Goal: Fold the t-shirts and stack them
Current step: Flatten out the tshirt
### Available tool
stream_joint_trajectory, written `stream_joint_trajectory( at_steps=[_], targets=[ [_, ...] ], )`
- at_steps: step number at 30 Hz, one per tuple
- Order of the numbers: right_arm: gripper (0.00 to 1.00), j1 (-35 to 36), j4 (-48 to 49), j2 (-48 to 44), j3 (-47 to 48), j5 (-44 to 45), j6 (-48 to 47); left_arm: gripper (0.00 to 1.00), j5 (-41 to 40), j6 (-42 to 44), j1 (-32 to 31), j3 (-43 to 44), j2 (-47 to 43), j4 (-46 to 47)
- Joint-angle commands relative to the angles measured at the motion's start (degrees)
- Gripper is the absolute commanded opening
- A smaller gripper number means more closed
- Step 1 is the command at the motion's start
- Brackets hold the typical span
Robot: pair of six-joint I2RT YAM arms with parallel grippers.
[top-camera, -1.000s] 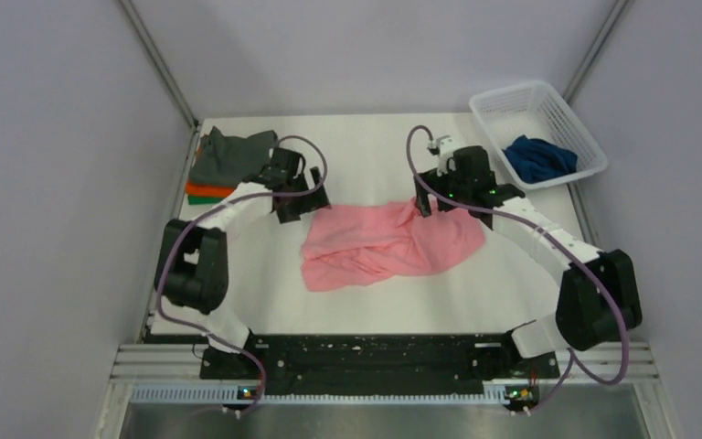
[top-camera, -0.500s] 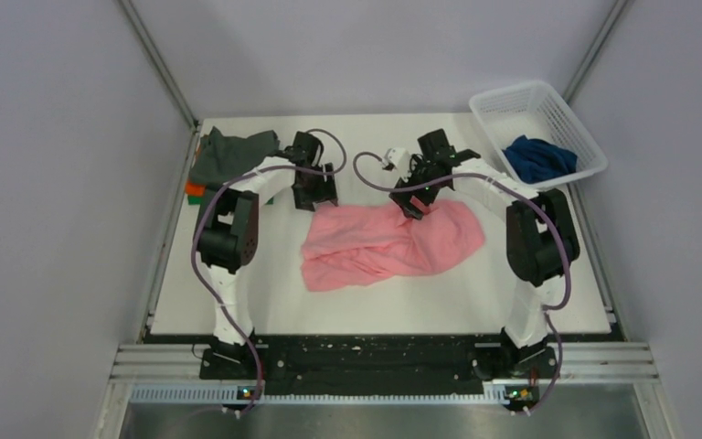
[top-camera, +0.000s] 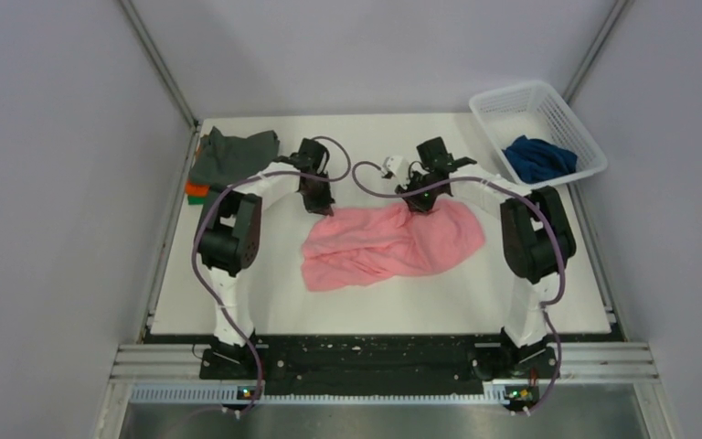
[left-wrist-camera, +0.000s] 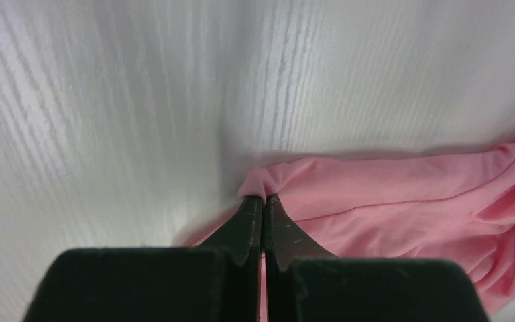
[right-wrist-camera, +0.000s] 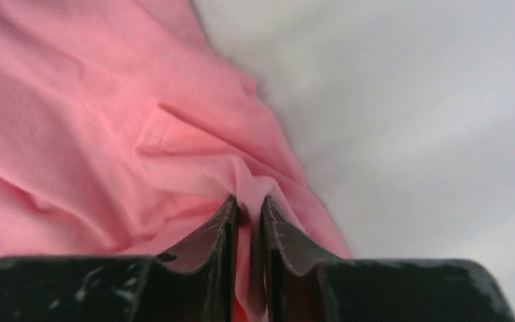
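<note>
**Both jaws pinch the pink shirt**

We see a white desk (top-camera: 238, 302) enclosed by pale grey walls (top-camera: 55, 183). At its far right corner, a white basket (top-camera: 492, 123) holds a crumpled navy shirt (top-camera: 537, 157). At far left, a grey shirt (top-camera: 230, 154) lies on an orange one (top-camera: 194, 189). The pink shirt (top-camera: 393, 242) lies rumpled mid-desk. The left jaws are closed on its far left corner, and the right jaws clamp a fold on its far edge.

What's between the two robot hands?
The pink shirt. In the top view its far edge runs from the left hand to the right hand.
</note>
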Motion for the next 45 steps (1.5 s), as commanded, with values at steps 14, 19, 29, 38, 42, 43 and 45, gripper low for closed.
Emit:
stream_joint_trajectory(
  at_steps=[14,19,29,38,42,43,45],
  targets=[
    [0.00,-3.7,39.7,-44.9,-28.8,10.6,36.7,0.00,-15.0,-4.9,-0.3,-13.2,-38.3,3.9],
    [0.00,-4.0,37.7,-61.4,-30.6,24.2,46.3,0.00,-17.8,-3.2,-0.3,-14.2,-54.7,4.7],
    [0.00,-4.1,24.2,-77.4,-15.7,21.9,53.4,0.00,-9.5,1.2,-0.3,-4.0,-77.3,6.7],
    [0.00,-4.1,14.9,-77.9,-3.1,15.4,56.6,0.00,-2.7,2.8,-0.3,7.8,-77.0,5.8],
    [0.00,-4.1,15.0,-78.0,-5.3,20.1,57.0,0.00,-6.1,4.0,-0.3,8.6,-73.3,6.2],
    [0.00,-4.1,15.0,-77.4,-6.3,21.4,57.1,0.00,-7.5,4.4,-0.3,8.4,-71.7,6.2],
    [0.00,-4.0,15.0,-75.8,-8.6,24.2,57.1,0.00,-12.7,4.8,-0.3,7.4,-67.5,6.1]
  ],
)
